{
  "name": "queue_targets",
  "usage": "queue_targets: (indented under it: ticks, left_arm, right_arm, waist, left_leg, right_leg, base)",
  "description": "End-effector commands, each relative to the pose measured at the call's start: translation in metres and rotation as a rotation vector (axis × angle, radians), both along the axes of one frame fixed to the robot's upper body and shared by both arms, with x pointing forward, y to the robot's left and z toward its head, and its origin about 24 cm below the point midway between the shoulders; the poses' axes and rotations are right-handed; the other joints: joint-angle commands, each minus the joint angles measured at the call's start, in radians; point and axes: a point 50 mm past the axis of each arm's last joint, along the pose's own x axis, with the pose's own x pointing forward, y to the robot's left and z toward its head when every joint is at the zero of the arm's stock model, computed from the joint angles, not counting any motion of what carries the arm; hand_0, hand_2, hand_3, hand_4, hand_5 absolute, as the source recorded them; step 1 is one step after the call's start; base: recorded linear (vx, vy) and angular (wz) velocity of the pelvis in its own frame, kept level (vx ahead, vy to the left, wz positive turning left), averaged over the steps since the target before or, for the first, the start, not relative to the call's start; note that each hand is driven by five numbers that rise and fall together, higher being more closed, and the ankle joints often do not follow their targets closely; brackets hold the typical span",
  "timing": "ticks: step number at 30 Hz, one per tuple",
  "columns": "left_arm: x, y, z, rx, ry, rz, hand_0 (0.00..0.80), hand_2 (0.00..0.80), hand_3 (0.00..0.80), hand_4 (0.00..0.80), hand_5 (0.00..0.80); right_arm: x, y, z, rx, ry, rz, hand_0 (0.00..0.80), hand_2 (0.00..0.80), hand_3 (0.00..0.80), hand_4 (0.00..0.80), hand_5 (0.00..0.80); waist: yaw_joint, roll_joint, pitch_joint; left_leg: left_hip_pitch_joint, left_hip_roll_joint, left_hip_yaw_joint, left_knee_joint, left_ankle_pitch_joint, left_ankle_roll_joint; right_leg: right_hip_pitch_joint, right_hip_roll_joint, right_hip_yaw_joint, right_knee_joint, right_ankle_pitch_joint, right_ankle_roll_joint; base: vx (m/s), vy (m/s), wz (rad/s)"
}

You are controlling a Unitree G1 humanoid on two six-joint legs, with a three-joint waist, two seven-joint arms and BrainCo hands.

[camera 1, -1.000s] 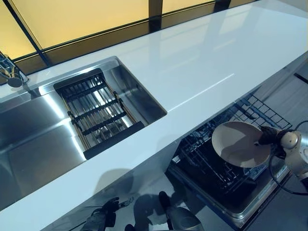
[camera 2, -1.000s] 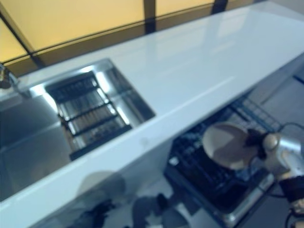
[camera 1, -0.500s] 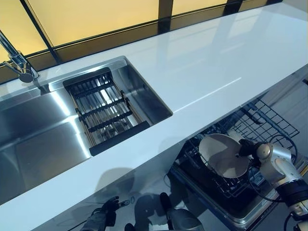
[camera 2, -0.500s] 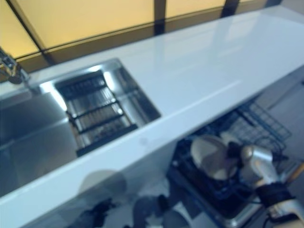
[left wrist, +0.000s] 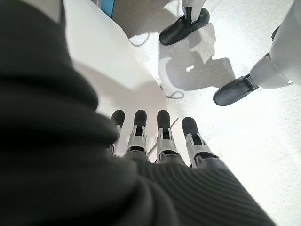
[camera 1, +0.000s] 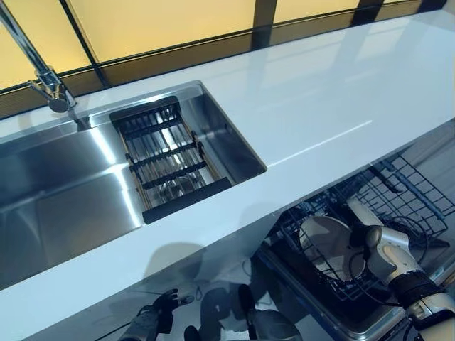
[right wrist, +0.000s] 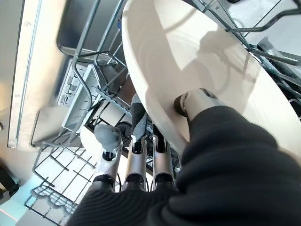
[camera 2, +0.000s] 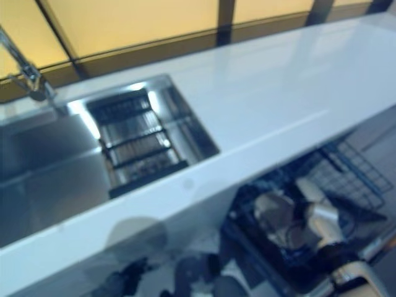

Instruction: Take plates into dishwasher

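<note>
- The plate (camera 1: 328, 245) is cream, round and shallow, and stands tilted on edge inside the rack (camera 1: 398, 195) of the open dishwasher, below the front edge of the table (camera 1: 320, 106).
- The right robot hand (right wrist: 188, 101) pinches the plate at its rim: in the right wrist view the thumb lies on the dished face and the fingers (right wrist: 136, 155) run down behind the back.
- Whether the lower rim already sits between the wires cannot be told; the wires cross in front of it.
- Handling, as a judgement: the plate looks stiff, glazed and smooth, so liable to slip in a pinch and to chip against the wires. It seems moderately light for one hand.
- The rim, as now held, is the sound place to take hold; a grip nearer the centre would give the thumb no edge to work against.
- The next move calls for the lower rim to seat between two wires before the pinch is eased.
- The left robot hand (left wrist: 160, 136) hangs low beside the table front, well away from the rack, fingers straight and holding nothing.
- The sink (camera 1: 64, 177) holds a dark drying grid (camera 1: 167, 167), with the tap (camera 1: 50, 89) behind it.
</note>
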Motion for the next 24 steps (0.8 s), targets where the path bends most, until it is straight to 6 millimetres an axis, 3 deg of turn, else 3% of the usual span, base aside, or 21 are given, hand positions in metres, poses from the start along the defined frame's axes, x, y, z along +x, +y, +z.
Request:
queue_targets:
  ticks: [1,2,3,4,6,15,21,24]
  left_arm:
    - [0.014,0.006,0.007,0.048,-0.029,-0.078,0.000,0.000,0.000,0.000,0.000]
    - [0.015,0.006,0.007,0.048,-0.029,-0.080,0.000,0.000,0.000,0.000,0.000]
    - [0.014,0.006,0.007,0.048,-0.029,-0.083,0.000,0.000,0.000,0.000,0.000]
    - [0.015,0.006,0.007,0.050,-0.029,-0.083,0.000,0.000,0.000,0.000,0.000]
    - [0.016,0.007,0.007,0.053,-0.029,-0.083,0.000,0.000,0.000,0.000,0.000]
    - [0.013,0.011,0.006,0.059,-0.015,-0.067,0.000,0.000,0.000,0.000,0.000]
    - [0.012,0.018,0.007,0.070,-0.011,-0.041,0.000,0.000,0.000,0.000,0.000]
    - [0.010,0.023,0.008,0.076,-0.011,-0.016,0.000,0.000,0.000,0.000,0.000]
  right_arm:
    - [0.020,0.016,0.006,0.007,-0.030,0.010,0.800,0.800,0.800,0.800,0.800]
    - [0.019,0.015,0.005,0.012,-0.042,0.002,0.800,0.800,0.800,0.800,0.800]
    - [0.019,0.015,0.006,0.018,-0.059,-0.006,0.728,0.728,0.728,0.728,0.728]
    - [0.020,0.014,0.008,0.021,-0.064,-0.010,0.728,0.728,0.728,0.728,0.728]
    - [0.022,0.011,0.012,0.026,-0.098,-0.018,0.000,0.000,0.000,0.000,0.000]
    - [0.025,-0.001,0.042,-0.028,-0.144,0.023,0.000,0.000,0.000,0.000,0.000]
    - [0.026,-0.015,0.077,-0.035,-0.203,0.035,0.000,0.000,0.000,0.000,0.000]
    - [0.025,-0.024,0.103,-0.065,-0.232,0.057,0.000,0.000,0.000,0.000,0.000]
  waist:
    - [0.035,-0.049,-0.012]
    - [0.036,-0.049,-0.013]
    - [0.036,-0.049,-0.014]
    - [0.035,-0.049,-0.014]
    - [0.034,-0.050,-0.015]
    - [0.013,-0.064,-0.025]
    - [-0.007,-0.079,-0.028]
    - [-0.021,-0.092,-0.034]
  left_leg:
    - [0.006,0.004,-0.057,0.003,-0.025,0.035]
    - [0.006,0.004,-0.059,0.003,-0.025,0.035]
    - [0.005,0.003,-0.061,0.003,-0.025,0.036]
    - [0.005,0.003,-0.062,0.003,-0.026,0.036]
    - [0.004,0.004,-0.062,0.003,-0.026,0.035]
    - [0.011,0.008,-0.049,0.003,-0.027,0.036]
    - [0.016,0.014,-0.031,0.003,-0.027,0.035]
    - [0.023,0.018,-0.018,0.003,-0.030,0.035]
  right_leg:
    - [0.003,-0.051,0.049,0.002,-0.012,0.086]
    - [0.003,-0.051,0.048,0.002,-0.012,0.087]
    - [0.002,-0.051,0.050,0.002,-0.012,0.087]
    - [0.001,-0.051,0.051,0.002,-0.012,0.087]
    - [0.001,-0.049,0.053,0.002,-0.011,0.087]
    - [0.001,-0.039,0.073,0.002,-0.008,0.088]
    - [0.000,-0.028,0.090,0.002,-0.003,0.089]
    - [0.002,-0.020,0.102,0.002,-0.002,0.089]
  base:
    - [-0.009,0.001,0.08]
    - [-0.008,0.004,0.11]
    - [-0.007,0.003,0.11]
    - [-0.010,0.001,0.06]
    - [0.000,0.000,0.00]
    - [0.000,0.000,0.00]
    - [0.000,0.000,0.00]
    - [0.002,0.012,-0.08]
